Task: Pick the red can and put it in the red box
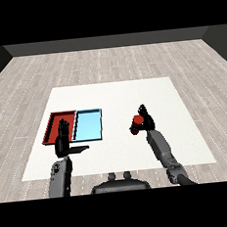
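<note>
The red can stands on the white table right of centre. My right hand is against its right side, with the fingers and thumb not yet closed round it. The red tray lies at the left of the table. My left hand hovers over the tray's near edge, fingers straight and pointing up, thumb stuck out to the right, holding nothing.
A light blue tray lies right beside the red tray, between it and the can. The white table extends behind both trays and to the right of the can.
</note>
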`<state>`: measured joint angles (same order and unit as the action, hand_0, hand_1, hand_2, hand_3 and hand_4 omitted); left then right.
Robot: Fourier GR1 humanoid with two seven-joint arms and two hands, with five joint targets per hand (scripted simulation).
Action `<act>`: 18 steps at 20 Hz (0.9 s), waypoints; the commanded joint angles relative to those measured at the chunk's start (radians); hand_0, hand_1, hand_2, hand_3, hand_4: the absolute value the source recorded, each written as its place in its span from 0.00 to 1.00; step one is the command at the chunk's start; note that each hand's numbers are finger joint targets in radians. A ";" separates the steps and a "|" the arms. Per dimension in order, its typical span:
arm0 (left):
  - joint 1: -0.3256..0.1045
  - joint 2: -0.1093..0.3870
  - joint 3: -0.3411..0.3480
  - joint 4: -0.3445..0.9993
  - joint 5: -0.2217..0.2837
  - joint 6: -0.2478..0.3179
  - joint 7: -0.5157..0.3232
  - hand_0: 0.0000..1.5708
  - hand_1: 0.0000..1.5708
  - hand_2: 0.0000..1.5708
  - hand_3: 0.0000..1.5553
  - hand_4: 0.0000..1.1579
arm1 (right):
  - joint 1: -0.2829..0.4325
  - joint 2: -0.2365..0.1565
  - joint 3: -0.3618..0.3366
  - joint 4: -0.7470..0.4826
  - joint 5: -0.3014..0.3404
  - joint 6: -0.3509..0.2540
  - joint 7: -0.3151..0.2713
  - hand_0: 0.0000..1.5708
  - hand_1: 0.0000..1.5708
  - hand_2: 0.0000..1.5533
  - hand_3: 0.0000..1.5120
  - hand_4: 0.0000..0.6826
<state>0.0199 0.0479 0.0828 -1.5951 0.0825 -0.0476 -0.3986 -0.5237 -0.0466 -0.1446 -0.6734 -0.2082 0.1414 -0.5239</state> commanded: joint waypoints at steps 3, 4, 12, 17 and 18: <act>-0.023 0.002 0.008 -0.016 0.024 0.001 0.043 0.00 0.00 0.00 0.00 0.00 | 0.005 0.021 0.018 0.013 0.013 -0.019 0.000 0.00 0.00 0.00 0.00 0.00; -0.061 0.008 0.001 0.028 -0.027 0.026 0.020 0.00 0.00 0.00 0.00 0.00 | 0.054 0.028 0.034 -0.028 0.020 -0.013 -0.018 0.00 0.00 0.00 0.00 0.00; 0.072 -0.034 -0.043 -0.061 -0.036 0.023 -0.015 0.00 0.00 0.00 0.00 0.00 | -0.064 0.031 0.019 0.049 0.044 -0.126 0.028 0.94 0.94 0.95 0.95 0.85; -0.038 0.015 0.030 0.026 0.011 0.005 0.000 0.00 0.00 0.00 0.00 0.00 | -0.105 0.016 0.007 0.144 0.076 -0.166 -0.044 0.95 0.95 0.94 0.95 0.98; 0.084 -0.036 -0.051 -0.100 -0.048 0.042 0.015 0.00 0.00 0.00 0.00 0.00 | 0.011 0.018 0.054 -0.046 0.076 -0.166 0.044 0.95 0.95 0.94 0.95 0.98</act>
<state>0.0291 0.0405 0.0728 -1.6289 0.0704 -0.0293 -0.3791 -0.5689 -0.0296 -0.1273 -0.6095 -0.1537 0.0119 -0.5273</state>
